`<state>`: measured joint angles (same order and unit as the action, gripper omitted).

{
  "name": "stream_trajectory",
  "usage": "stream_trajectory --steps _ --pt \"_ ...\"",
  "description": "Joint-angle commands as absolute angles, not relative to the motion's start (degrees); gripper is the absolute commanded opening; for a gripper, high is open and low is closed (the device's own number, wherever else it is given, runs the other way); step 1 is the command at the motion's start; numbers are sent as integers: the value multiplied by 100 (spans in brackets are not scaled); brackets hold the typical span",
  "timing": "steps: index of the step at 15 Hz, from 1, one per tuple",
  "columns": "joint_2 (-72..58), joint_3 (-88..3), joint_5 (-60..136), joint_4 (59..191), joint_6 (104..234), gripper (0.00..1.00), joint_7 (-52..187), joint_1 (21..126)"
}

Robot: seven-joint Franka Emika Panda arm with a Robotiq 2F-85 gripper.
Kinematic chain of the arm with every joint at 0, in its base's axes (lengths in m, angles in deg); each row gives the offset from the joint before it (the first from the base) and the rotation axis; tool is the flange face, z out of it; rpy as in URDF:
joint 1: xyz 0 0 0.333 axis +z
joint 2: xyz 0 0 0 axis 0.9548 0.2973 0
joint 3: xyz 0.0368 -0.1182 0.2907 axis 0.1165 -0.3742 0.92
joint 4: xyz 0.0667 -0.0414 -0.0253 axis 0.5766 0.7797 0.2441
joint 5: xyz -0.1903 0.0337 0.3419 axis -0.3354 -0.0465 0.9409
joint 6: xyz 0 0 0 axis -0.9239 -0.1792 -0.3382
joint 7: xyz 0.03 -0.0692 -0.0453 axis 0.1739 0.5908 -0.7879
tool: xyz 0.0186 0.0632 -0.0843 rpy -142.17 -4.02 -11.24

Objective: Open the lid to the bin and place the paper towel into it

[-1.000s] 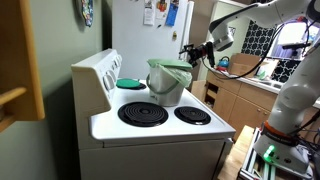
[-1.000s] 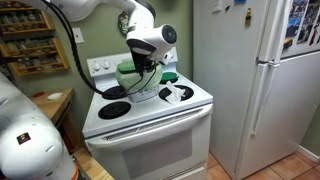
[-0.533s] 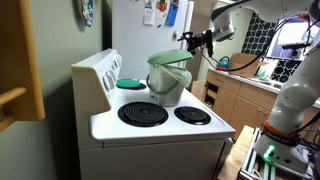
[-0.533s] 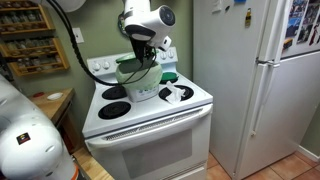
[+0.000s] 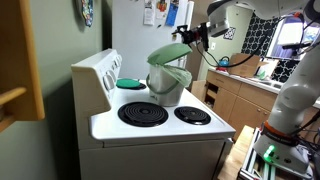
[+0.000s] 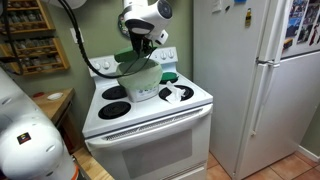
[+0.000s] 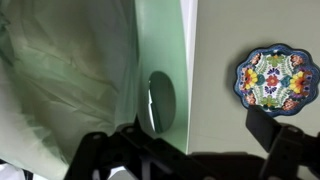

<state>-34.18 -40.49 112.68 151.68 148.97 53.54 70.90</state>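
Note:
The pale green bin (image 5: 168,86) stands on the white stove in both exterior views (image 6: 141,82). Its lid (image 5: 170,51) is tilted up, its free edge raised toward my gripper (image 5: 189,36). In the wrist view the lid shows as a green band down the middle, and its edge runs between my gripper's (image 7: 185,130) two dark fingers, which are spread wide. The bin's pale liner (image 7: 60,90) shows at the left. A white paper towel (image 6: 177,93) lies on the front burner beside the bin. My gripper (image 6: 141,40) is above the bin.
A dark teal round disc (image 5: 130,83) lies on the stove behind the bin. Black coil burners (image 5: 143,114) are in front. The stove's control panel (image 5: 97,72) rises at the back. A white fridge (image 6: 255,80) stands next to the stove. A colourful plate (image 7: 273,78) hangs on the wall.
My gripper has moved up and back above the bin. The lid has swung up from nearly closed to raised.

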Motion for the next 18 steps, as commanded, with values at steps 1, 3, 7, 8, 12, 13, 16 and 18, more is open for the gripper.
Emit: stream_trajectory --steps 1,3,7,8,12,13,16,18 --pt "-3314 -3925 11647 14893 15036 100 5567 7200" --pt "-3254 -3855 11946 14756 15043 100 5575 7273" --pt "-3125 -3733 12521 14508 15037 100 5468 7388" --pt "-3078 -3707 12628 14415 15022 100 5521 7411" --pt "-2925 -3606 12900 14170 14997 100 5493 7480" --pt "-2876 -3583 12917 14122 15012 100 5502 7500" --pt "-2740 -3501 12942 13980 15113 100 5573 7560" --pt "-2702 -3495 13151 13912 15102 100 5478 7575"
